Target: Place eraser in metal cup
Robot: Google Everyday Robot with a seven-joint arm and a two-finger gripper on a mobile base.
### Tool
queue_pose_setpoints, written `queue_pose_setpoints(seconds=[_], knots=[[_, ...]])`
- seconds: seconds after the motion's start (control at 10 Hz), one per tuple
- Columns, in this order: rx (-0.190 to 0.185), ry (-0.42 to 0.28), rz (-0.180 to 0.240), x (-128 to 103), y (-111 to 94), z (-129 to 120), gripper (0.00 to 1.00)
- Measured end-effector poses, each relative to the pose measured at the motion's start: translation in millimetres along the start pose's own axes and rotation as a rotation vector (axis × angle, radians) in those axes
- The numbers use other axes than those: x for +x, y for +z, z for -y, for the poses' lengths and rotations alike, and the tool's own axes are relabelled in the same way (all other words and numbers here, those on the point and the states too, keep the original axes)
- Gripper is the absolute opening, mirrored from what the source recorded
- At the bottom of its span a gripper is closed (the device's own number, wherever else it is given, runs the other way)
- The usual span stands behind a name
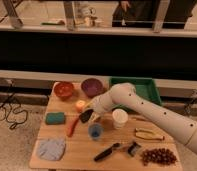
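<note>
My gripper point(85, 116) hangs low over the wooden table point(79, 160), just left of centre, between the teal sponge point(55, 118) and the white cup point(120, 118). A dark shape sits at its tip; I cannot tell whether that is the black eraser or part of the gripper. A small tan patch point(96, 117) shows right beside the gripper and may be the metal cup, mostly hidden by the arm. The blue cup point(95, 131) stands just below the gripper.
An orange bowl point(64, 90), a purple bowl point(92, 87) and a green tray point(134, 87) line the back. A small yellow object point(80, 105), a red-orange stick point(72, 126), a grey cloth point(51, 148), a black-handled tool point(108, 151) and dark grapes point(157, 156) lie around.
</note>
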Motion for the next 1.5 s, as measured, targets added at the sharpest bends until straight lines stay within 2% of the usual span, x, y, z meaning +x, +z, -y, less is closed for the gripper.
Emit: queue_pose_setpoints(seconds=[0.9,1.5], knots=[[0.005,0.017,-0.036,25,14,8,0.01],[0.018,0.022,-0.079,39,0,15,0.01]])
